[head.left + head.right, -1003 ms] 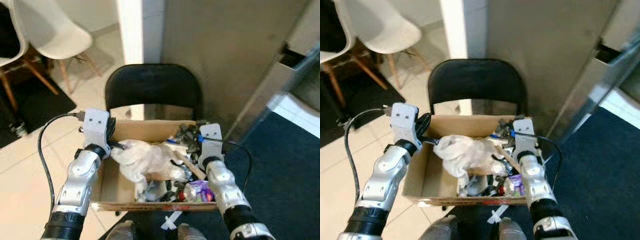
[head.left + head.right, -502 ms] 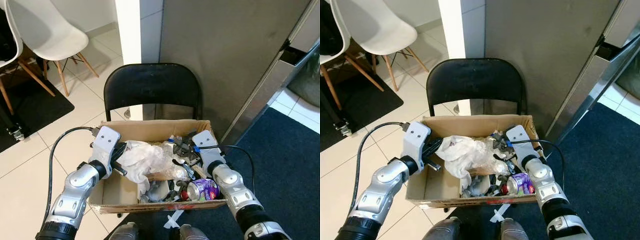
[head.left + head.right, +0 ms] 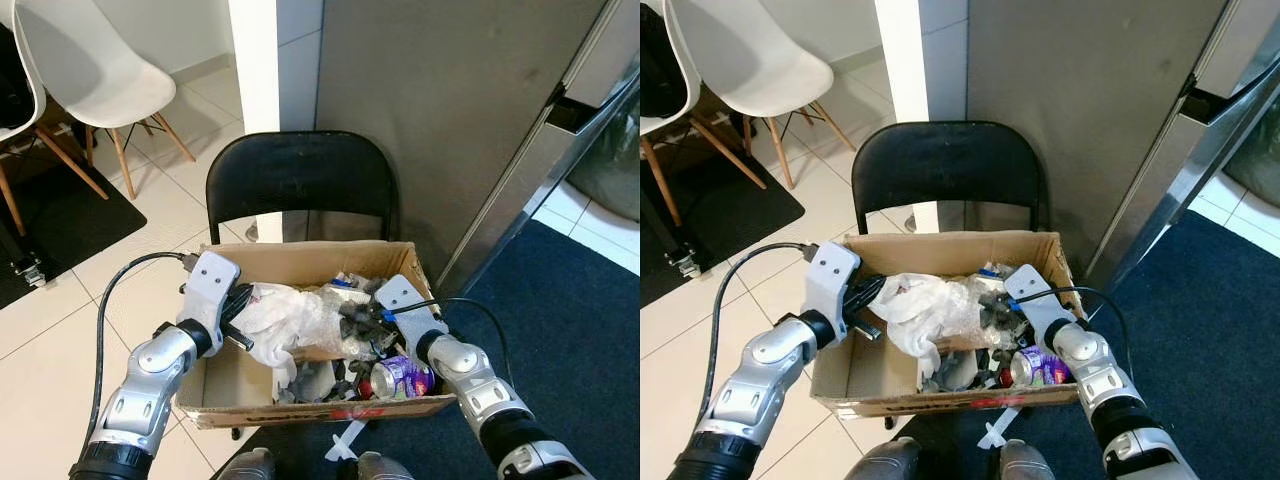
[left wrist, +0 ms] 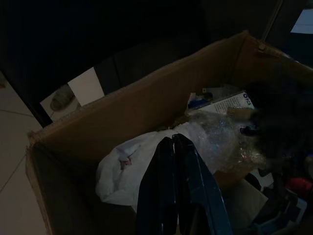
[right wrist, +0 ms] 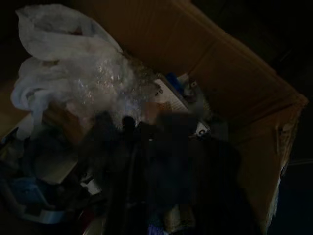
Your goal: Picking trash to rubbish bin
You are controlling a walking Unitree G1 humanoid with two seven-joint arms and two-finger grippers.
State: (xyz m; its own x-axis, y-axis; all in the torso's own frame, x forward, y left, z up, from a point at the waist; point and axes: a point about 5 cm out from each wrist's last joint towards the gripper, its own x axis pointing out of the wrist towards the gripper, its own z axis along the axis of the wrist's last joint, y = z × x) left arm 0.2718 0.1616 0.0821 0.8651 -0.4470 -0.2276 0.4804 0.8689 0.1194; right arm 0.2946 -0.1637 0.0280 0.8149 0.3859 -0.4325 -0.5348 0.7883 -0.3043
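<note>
You see a box (image 3: 300, 262) of trash on a black chair (image 3: 300, 175) over tiled floor (image 3: 40, 330); left gripper (image 4: 172, 147), fingers pressed together, touches the white bag (image 3: 290, 315); right gripper (image 3: 352, 322) among trash, opening unreadable.

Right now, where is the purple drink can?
In the left eye view, the purple drink can lies in the cardboard box at its near right corner, just beside the right gripper and right of the white plastic bag.
</note>
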